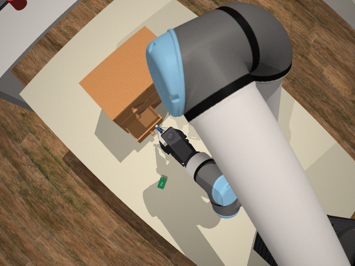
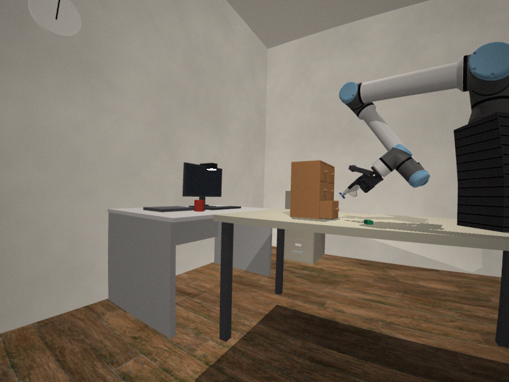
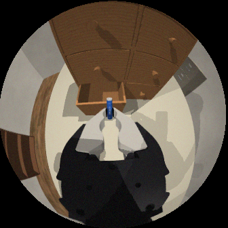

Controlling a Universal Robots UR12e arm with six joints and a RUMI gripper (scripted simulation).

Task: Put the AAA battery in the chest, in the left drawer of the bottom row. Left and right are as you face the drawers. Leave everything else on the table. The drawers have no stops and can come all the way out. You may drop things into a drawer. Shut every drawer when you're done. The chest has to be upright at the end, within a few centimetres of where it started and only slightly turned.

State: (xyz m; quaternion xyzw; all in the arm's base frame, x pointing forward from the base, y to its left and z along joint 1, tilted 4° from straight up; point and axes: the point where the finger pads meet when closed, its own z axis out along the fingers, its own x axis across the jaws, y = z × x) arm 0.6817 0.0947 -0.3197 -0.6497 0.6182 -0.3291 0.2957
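The wooden chest (image 1: 120, 74) (image 2: 305, 189) (image 3: 102, 37) stands upright. Its bottom-left drawer (image 1: 146, 133) (image 2: 328, 209) (image 3: 91, 108) is pulled out; the other drawer fronts that show look shut. My gripper (image 1: 159, 130) (image 2: 344, 193) (image 3: 109, 108) is shut on the blue AAA battery (image 1: 157, 127) (image 2: 340, 193) (image 3: 109, 106), which points out past the fingertips, its silver end towards the chest. The battery is higher than the open drawer and just in front of its front panel, near the right-hand end. In the top view the arm hides part of the chest's right side.
A green 9V battery (image 1: 161, 182) (image 2: 368, 221) lies on the table in front of the chest, towards the left table edge. Knobs (image 3: 97, 68) of the drawers above stick out over the open drawer. A desk with a red cup (image 2: 199, 204) and a monitor (image 2: 202, 179) stands behind the table.
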